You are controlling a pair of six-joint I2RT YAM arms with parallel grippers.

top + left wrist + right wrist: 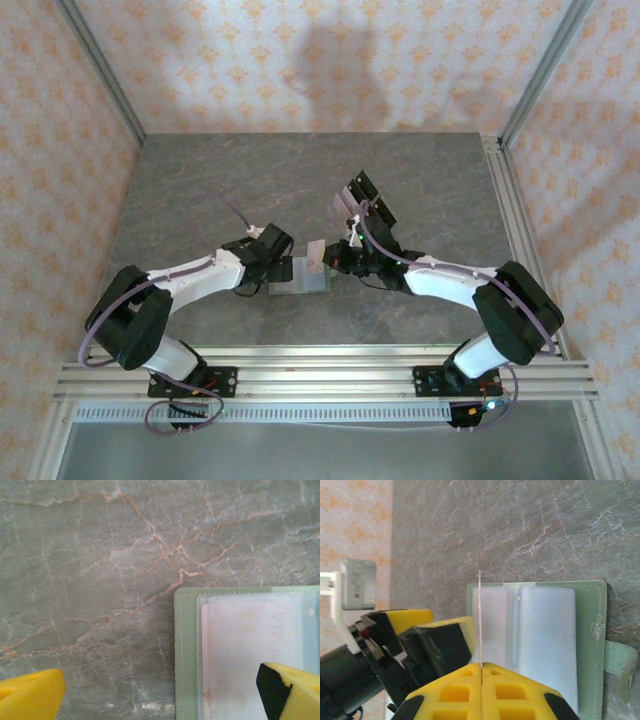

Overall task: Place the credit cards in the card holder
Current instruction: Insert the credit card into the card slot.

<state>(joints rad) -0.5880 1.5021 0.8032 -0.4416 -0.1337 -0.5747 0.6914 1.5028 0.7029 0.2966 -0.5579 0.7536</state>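
Observation:
The card holder [300, 277] lies open on the table between both grippers; its sage-green rim [592, 645] and snap tab [621, 670] frame pale inner pockets. My right gripper [481, 666] is shut on a thin credit card [480, 615], held on edge over the holder's right pocket; from above, that card [315, 262] stands at the holder's back edge. My left gripper [160, 700] is open, its right fingertip [287, 690] over the holder's pale pocket, its left one over bare table. A pale card [250, 645] sits in the pocket there.
A dark and clear tray-like object [363, 205] stands on the stone table behind the right arm. The left gripper's fingers [445, 645] are close beside the held card. Aluminium rails [320, 375] run along the near edge, and patterned walls close the sides.

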